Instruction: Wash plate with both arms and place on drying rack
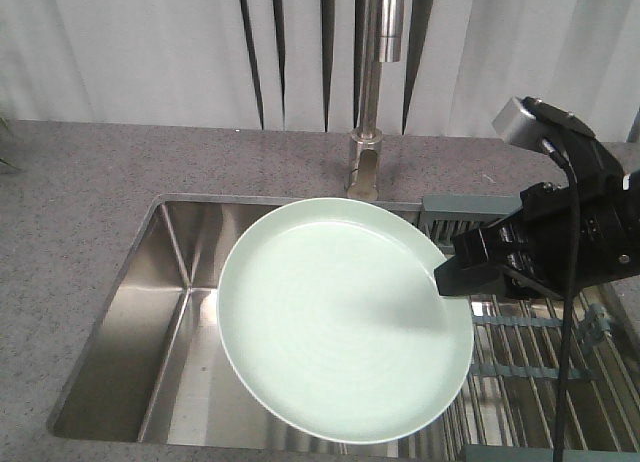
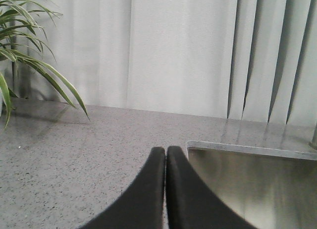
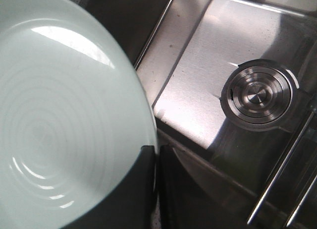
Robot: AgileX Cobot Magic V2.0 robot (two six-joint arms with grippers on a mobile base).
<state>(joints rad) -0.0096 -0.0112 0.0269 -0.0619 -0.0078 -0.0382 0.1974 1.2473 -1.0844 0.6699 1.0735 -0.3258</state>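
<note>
mint-green plate point(image 1: 340, 317) over steel sink point(image 1: 170, 322), right jaws gripping its rim; left jaws pressed together.

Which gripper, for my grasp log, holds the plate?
The right gripper: it clamps the plate at its rim; the left gripper is shut, empty, over the counter.

One pale green plate point(image 1: 340, 317). One steel sink point(image 1: 170, 312) set in one grey worktop point(image 1: 80, 182), with one round drain point(image 3: 257, 97) in its floor. One tap point(image 1: 372, 102) at the worktop's back edge. One drying rack point(image 1: 530, 372) at the sink's right side. One leafy plant point(image 2: 25, 50) at the worktop's left edge. Two black grippers: the left gripper point(image 2: 165, 152) and the right gripper point(image 3: 157, 152).
</note>
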